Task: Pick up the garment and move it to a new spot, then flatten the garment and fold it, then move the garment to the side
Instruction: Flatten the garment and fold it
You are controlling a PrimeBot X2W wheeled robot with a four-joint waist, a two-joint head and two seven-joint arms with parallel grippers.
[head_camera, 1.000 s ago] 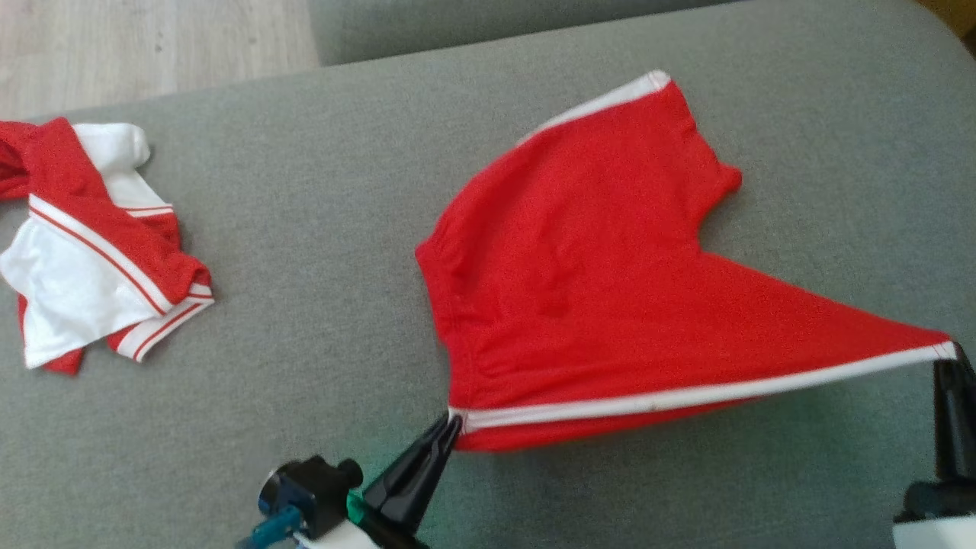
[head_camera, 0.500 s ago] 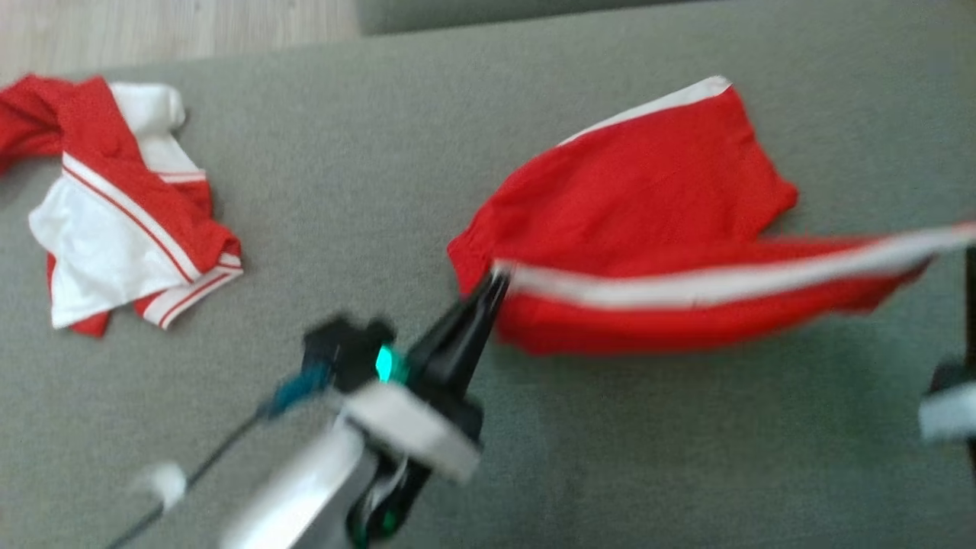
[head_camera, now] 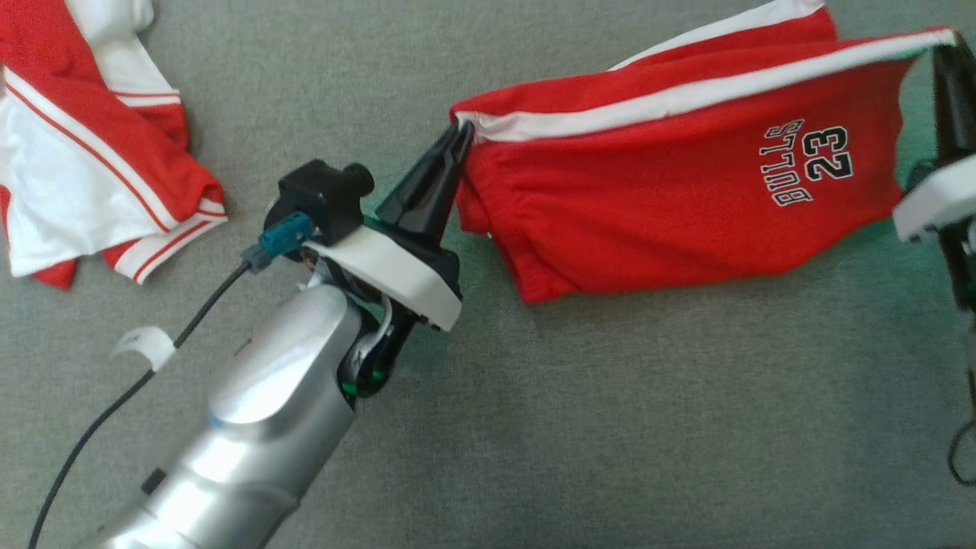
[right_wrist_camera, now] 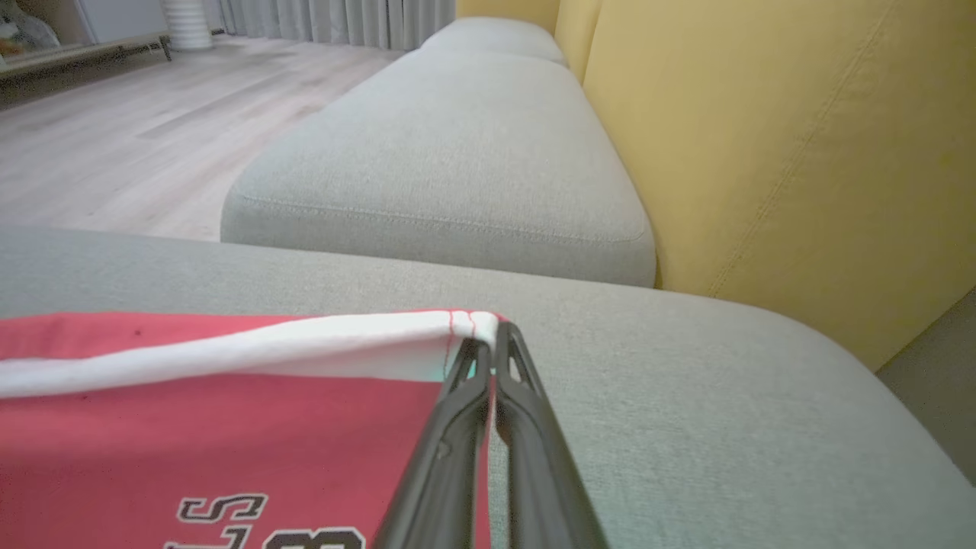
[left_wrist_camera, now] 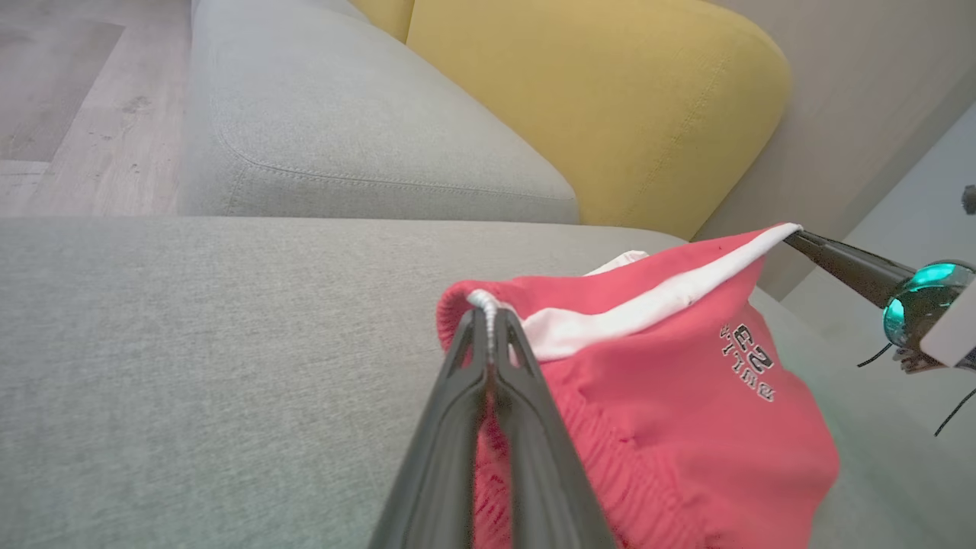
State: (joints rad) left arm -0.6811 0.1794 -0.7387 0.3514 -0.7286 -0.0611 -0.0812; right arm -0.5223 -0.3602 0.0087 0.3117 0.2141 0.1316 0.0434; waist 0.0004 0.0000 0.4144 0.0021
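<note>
Red shorts [head_camera: 671, 198], white stripe along the top edge and a black "BULLS 23" print, hang stretched between both grippers over the grey sofa cushion [head_camera: 610, 419]. The left gripper [head_camera: 460, 136] is clenched on the waistband corner and the right gripper [head_camera: 942, 46] on the hem corner. For a clean fold, I'd hold that stripe taut and level, lower both corners together, and stay well apart from the other red-and-white garment [head_camera: 91, 152].

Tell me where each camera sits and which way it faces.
Head view: on the head, looking down onto red shorts, grey sofa; left gripper, right gripper show.
Left wrist view: along its shut fingers towards the yellow backrest.
Right wrist view: along its shut fingers across the seat cushions.
Both wrist views share the shorts' white stripe.
</note>
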